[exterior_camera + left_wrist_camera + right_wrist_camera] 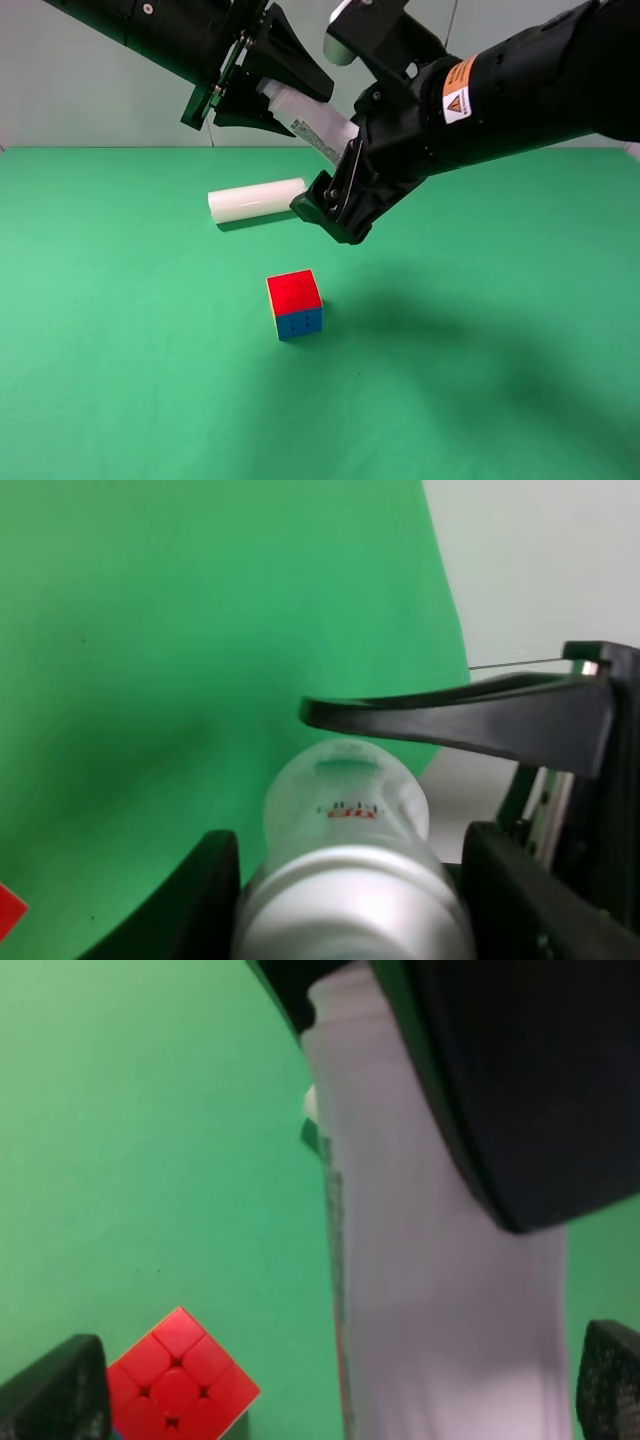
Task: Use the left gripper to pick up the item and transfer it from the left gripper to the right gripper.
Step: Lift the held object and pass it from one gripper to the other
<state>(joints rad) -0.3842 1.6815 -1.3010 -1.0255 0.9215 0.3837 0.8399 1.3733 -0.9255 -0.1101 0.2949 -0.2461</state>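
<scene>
Noted the item held in the air above the green table, slanting down from the left arm toward the right arm, well clear of the surface. Found the left gripper clamped on the item: in its wrist view, seen one black finger laid along one side of the white body and another against the opposite side, no gap at either. Logged a rounded, paler end of the bottle jutting past those fingers, with small red print on it. Found the right gripper spread wide, straddling the free part of the item: in its wrist view, seen the white body running between two black fingertips at the far corners, with a clear strip of green beside one of them; contact at the other not resolved. Could not judge contents of the bottle through the opaque white wall. Could not make out the cap end in any view. Recorded a plain white cylinder lying on its side on the table, one end just beside the tip of the right gripper in the high view, height between them not resolved. Recorded a multicoloured puzzle cube standing on the table nearer the camera, red face up, apart from the cylinder.
</scene>
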